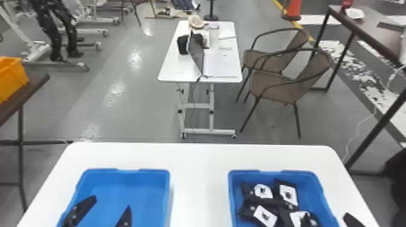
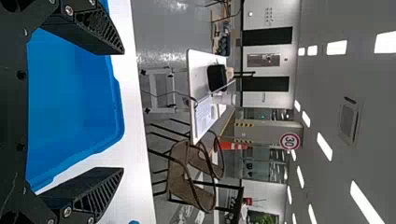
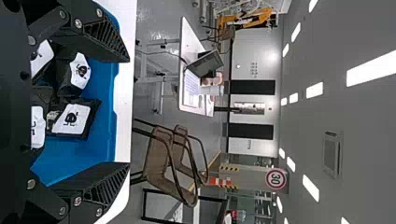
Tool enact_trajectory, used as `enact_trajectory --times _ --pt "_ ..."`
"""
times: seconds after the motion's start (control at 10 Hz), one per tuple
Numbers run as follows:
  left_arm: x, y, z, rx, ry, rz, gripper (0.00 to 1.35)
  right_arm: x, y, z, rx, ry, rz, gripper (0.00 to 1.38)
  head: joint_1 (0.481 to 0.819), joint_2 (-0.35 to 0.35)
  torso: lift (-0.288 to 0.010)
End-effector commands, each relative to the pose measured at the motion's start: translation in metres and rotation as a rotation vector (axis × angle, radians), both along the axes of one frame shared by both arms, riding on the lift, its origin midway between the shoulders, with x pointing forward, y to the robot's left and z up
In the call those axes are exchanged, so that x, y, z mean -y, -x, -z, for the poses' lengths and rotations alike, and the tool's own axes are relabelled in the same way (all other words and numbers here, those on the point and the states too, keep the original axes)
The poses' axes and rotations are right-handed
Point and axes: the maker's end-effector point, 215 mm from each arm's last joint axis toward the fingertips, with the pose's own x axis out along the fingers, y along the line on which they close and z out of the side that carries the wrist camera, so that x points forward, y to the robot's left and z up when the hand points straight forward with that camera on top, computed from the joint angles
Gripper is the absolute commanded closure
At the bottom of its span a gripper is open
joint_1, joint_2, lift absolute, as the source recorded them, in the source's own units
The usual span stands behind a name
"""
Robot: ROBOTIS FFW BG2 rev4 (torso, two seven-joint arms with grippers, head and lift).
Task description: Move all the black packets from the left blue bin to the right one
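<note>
My L end effector (image 1: 102, 212), fingers apart, hovers over L bin (image 1: 145, 171); R end effector (image 1: 328, 218), likewise, over R bin (image 1: 272, 172) w/ blk pkts (image 1: 253, 211)

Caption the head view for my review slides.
Open left gripper over the left bin, open right gripper over the right bin, where black packets with white labels lie.

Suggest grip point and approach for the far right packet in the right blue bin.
I'd pinch the black packet by its far end, right gripper from above, fingers across its width. Its far end and right side face bare bin floor; its near end meets the other packets.
</note>
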Motion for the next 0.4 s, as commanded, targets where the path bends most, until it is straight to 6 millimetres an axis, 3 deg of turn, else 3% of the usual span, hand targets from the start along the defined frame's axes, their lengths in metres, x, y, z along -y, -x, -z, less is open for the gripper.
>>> enact_trajectory --times 0.0,0.3 --pt "0.0006 0.0001 0.0 0.0 0.005 -0.003 0.14 0.0 0.0 0.0 0.0 -0.001 0.001 0.24 0.695 0.004 0.0" --pt "0.0005 0.0 -0.0002 0.001 0.006 -0.003 0.14 -0.0006 0.0006 0.002 -0.004 -0.003 0.001 0.24 0.695 0.005 0.0"
